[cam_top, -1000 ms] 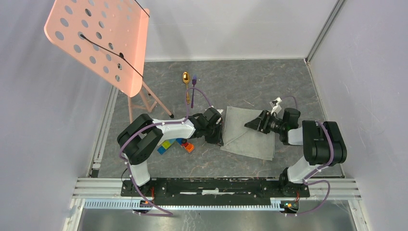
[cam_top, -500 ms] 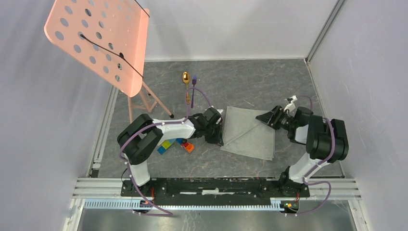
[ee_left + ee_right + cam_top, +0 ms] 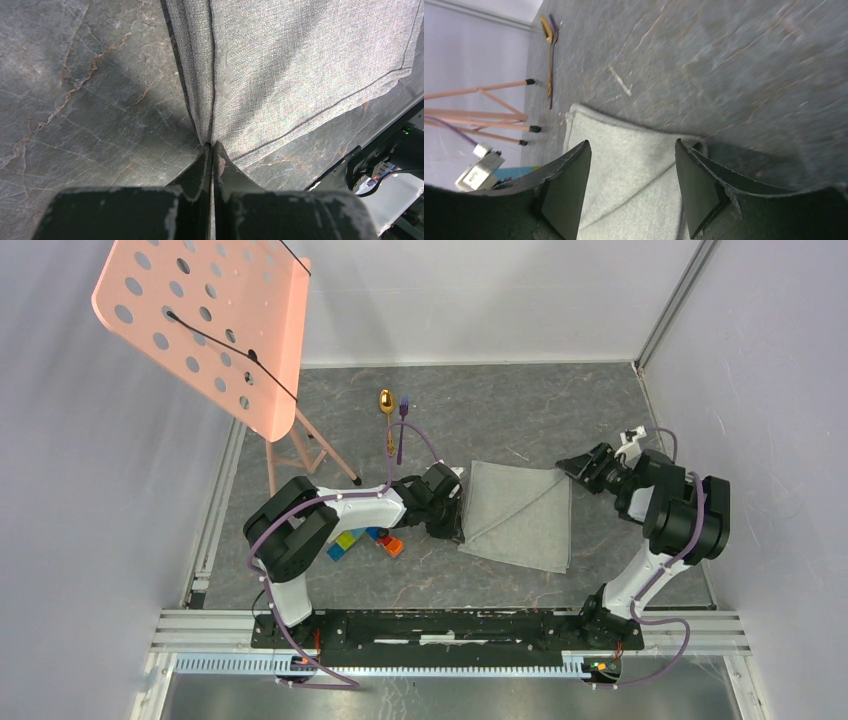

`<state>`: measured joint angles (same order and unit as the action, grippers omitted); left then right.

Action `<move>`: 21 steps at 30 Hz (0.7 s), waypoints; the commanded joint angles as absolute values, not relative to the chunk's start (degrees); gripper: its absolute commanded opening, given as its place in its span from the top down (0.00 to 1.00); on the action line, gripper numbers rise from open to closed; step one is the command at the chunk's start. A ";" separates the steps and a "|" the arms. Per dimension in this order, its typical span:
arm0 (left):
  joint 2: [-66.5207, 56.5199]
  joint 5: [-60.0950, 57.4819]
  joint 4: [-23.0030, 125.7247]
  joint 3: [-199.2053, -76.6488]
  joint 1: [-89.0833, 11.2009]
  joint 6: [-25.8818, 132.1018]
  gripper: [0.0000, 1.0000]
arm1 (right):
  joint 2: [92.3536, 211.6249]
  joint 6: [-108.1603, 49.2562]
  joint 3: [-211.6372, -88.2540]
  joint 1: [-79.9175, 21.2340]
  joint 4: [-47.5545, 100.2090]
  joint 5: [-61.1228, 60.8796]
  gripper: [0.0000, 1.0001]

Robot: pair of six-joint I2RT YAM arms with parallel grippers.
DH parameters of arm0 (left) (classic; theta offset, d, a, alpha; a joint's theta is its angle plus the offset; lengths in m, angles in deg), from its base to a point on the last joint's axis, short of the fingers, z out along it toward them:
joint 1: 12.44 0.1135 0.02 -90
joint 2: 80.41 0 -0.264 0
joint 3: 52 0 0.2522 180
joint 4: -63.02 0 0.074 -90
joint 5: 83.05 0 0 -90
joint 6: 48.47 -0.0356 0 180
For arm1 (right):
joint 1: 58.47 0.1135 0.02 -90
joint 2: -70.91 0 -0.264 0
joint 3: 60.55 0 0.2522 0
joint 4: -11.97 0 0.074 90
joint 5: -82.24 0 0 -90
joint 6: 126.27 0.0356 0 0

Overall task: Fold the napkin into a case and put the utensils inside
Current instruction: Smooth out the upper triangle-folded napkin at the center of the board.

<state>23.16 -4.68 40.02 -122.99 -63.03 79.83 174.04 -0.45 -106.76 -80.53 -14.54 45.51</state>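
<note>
Pinching, left tool (image 3: 211,150): closed tight on the left edge of the napkin (image 3: 520,518), near its near-left corner. The wrist view shows the cloth drawn into a small ridge that runs straight into the fingertips, with no gap between the jaws.
Right tool (image 3: 577,467): jaws well apart and nothing held. It sits at the napkin's far-right corner, pointing left across the cloth. Whether it touches the cloth: cannot tell.
Napkin, position: flat on the grey marbled worktop (image 3: 500,405), between the two tools, in the middle-right of the work area.
Napkin, shape: a broad, roughly square patch. A soft crease runs diagonally from the near left up to the far-right corner.
Case: not formed; the cloth is wide, not a narrow strip.
Utensils: gold spoon (image 3: 386,403) and purple fork (image 3: 402,428) lie side by side on bare worktop, heads toward the far wall. They are beyond the left tool and well apart from the napkin.
Toy blocks (image 3: 362,540): a small coloured cluster on the worktop, just beside the left arm and partly hidden by it.
Pink perforated panel (image 3: 200,320): on slim legs at the far left, tilted over that corner.
</note>
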 commanded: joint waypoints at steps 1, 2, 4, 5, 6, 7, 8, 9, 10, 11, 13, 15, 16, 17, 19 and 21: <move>24.70 -3.73 37.04 -121.44 -63.31 77.66 0.98 | 173.73 -6.77 -113.47 -81.94 -5.20 42.08 0.32; 24.40 -3.77 36.87 -121.56 -63.33 77.70 0.98 | 172.45 -8.83 -114.59 -81.79 -1.35 40.59 0.32; 23.60 -4.07 36.49 -121.95 -63.33 77.75 0.98 | 167.79 -13.48 -116.81 -80.58 7.33 36.63 0.32; 23.20 -4.62 36.43 -122.21 -63.38 77.81 0.97 | 165.64 -17.12 -118.64 -80.03 13.24 32.87 0.32; 22.80 -5.02 36.27 -122.71 -63.33 77.89 0.96 | 162.96 -19.63 -120.78 -79.38 20.70 29.09 0.31; 22.45 -5.58 36.11 -123.17 -63.33 78.02 0.93 | 160.41 -20.94 -121.64 -78.85 24.31 25.93 0.31; 22.08 -5.85 35.84 -123.68 -63.31 78.16 0.89 | 157.23 -21.22 -121.43 -77.93 25.52 25.15 0.30; 21.65 -6.05 35.39 -124.34 -63.33 78.35 0.85 | 154.55 -21.36 -120.70 -76.86 27.31 25.23 0.30; 21.14 -6.03 34.70 -124.84 -63.34 78.27 0.83 | 151.79 -21.53 -119.90 -75.10 28.48 25.29 0.29; 20.37 -5.91 34.34 -125.22 -63.33 78.48 0.79 | 149.48 -21.88 -119.01 -73.32 29.79 26.01 0.29; 18.08 -5.75 33.69 -125.34 -63.33 79.00 0.72 | 147.32 -21.91 -117.02 -68.74 30.73 30.40 0.28; 15.57 -5.61 32.71 -125.60 -63.33 79.50 0.66 | 146.15 -18.10 -112.84 -65.09 26.69 37.76 0.28; 14.25 -5.42 32.48 -125.61 -63.39 79.86 0.63 | 145.79 -16.18 -110.45 -63.70 22.65 40.49 0.28; 12.54 -5.28 32.31 -125.55 -63.42 80.33 0.61 | 145.45 -13.98 -108.48 -62.35 20.24 41.72 0.27; 9.95 -5.49 33.35 -125.45 -63.63 81.57 0.55 | 145.15 -10.88 -104.56 -59.86 14.13 43.06 0.25; 8.65 -8.22 37.64 -124.81 -63.77 83.19 0.48 | 146.89 -11.25 -103.78 -59.31 12.77 44.03 0.24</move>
